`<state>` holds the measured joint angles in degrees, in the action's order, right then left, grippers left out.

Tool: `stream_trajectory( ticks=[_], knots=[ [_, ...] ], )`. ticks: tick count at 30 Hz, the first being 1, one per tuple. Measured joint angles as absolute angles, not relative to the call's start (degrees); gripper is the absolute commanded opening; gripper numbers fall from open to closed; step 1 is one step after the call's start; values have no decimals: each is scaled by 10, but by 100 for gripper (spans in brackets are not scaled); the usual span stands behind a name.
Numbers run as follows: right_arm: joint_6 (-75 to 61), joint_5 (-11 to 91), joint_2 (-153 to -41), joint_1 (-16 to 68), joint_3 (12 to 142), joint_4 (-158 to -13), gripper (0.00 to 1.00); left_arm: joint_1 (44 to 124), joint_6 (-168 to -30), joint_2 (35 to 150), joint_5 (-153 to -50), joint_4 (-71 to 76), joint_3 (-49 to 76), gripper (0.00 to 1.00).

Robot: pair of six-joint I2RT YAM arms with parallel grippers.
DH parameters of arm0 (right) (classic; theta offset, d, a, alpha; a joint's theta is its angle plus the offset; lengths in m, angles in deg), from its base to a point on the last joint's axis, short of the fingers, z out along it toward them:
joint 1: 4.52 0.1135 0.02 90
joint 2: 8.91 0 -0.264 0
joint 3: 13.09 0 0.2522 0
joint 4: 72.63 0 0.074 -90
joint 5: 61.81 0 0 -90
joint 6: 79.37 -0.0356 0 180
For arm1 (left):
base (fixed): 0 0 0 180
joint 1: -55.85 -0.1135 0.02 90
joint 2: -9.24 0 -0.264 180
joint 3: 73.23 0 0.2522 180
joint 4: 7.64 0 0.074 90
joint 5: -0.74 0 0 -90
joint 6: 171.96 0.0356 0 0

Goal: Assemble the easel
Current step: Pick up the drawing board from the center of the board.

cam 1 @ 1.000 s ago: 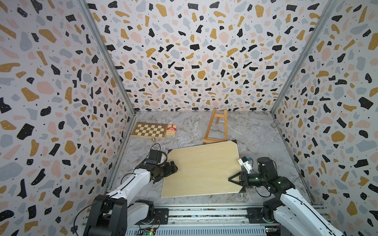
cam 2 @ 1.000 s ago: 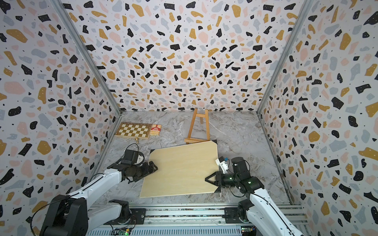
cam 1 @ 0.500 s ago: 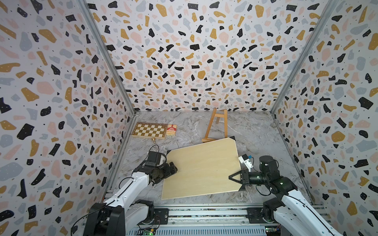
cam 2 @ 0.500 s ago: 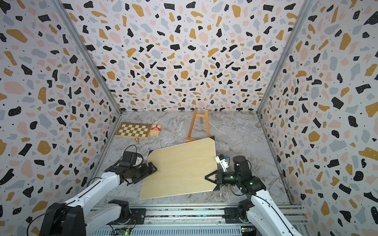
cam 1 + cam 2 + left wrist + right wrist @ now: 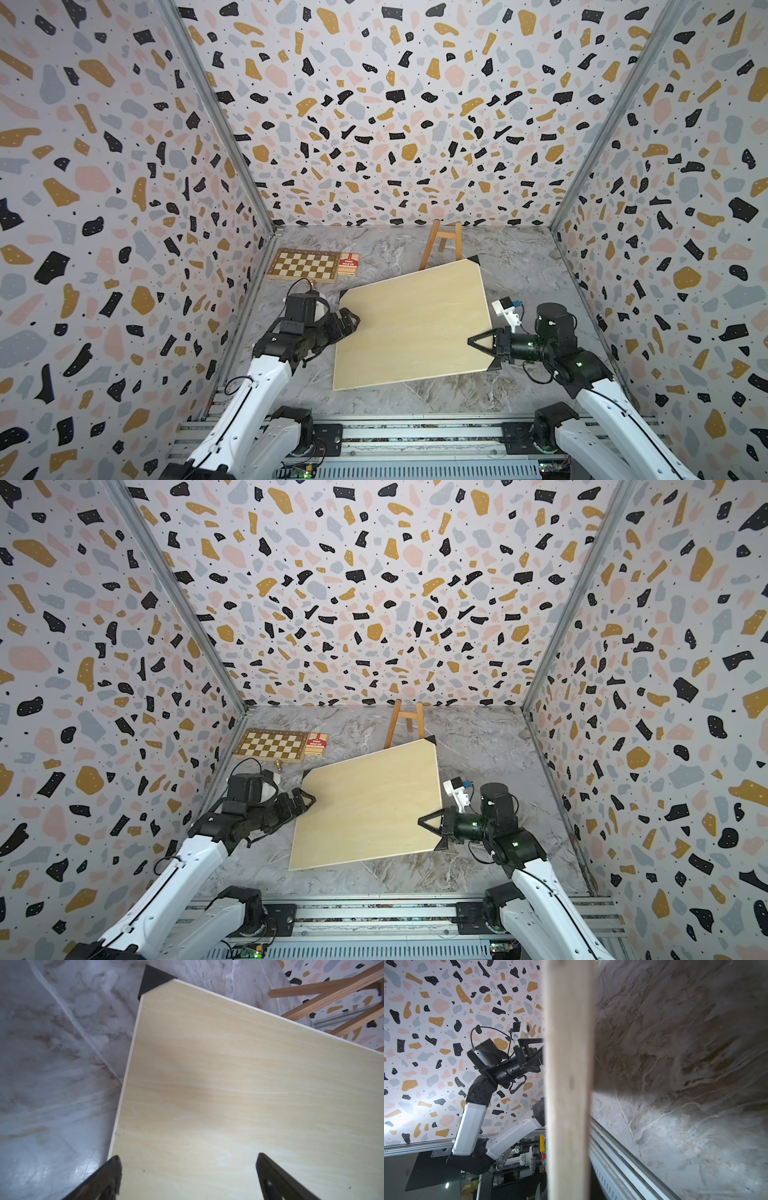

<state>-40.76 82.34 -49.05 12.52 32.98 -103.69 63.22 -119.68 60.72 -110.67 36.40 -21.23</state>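
At the far left of the marble tabletop [image 5: 519,257], a brown-and-cream chessboard [image 5: 302,265] is lying flat with a red card box [image 5: 348,264] touching its right end. Neither is involved in the work. Just in front of them, the left gripper [image 5: 349,322] is hovering at the left edge of a large pale board [image 5: 411,324]. Its jaws are spread wide and gripping nothing. The left wrist view shows both fingers poised over the bare wood.

The pale board is taking up the middle of the table, turned at an angle. One of its black corners [image 5: 472,259] is pointing toward the back wall.

Behind that corner, the easel [image 5: 446,243] is standing upright near the back wall. Its orange-brown legs are splayed, and its lower part is hidden by the board's far edge. Whether board and easel are touching cannot be told.

At the right, the right gripper [image 5: 478,345] is pinching the board's right edge, jaws closed down on the thin wood. That side appears to be coming up off the table.

The stand itself looks to be set up already. The board is not yet on its ledge, so the remaining work is likely a second grip on the left edge, a lift by both arms, and a careful lean against the frame. The light easel may tip or slide if the board nudges it.
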Motion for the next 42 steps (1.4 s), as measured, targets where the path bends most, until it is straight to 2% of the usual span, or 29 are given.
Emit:
stream_trajectory(
  ticks=[16,22,29,35,42],
  knots=[
    [-450,856,-560,82,483,-988,0,482,-1176,612,-1245,386,-109,99],
    [-450,866,-580,65,525,-951,0,452,-1210,643,-1308,321,-94,99],
    [-466,881,-597,60,534,-916,0,449,-1278,683,-1400,177,-94,99],
    [-477,893,-603,59,535,-897,0,449,-1313,707,-1463,86,-94,95],
    [-478,900,-603,53,549,-891,0,447,-1341,737,-1524,15,-93,82]
  ],
)
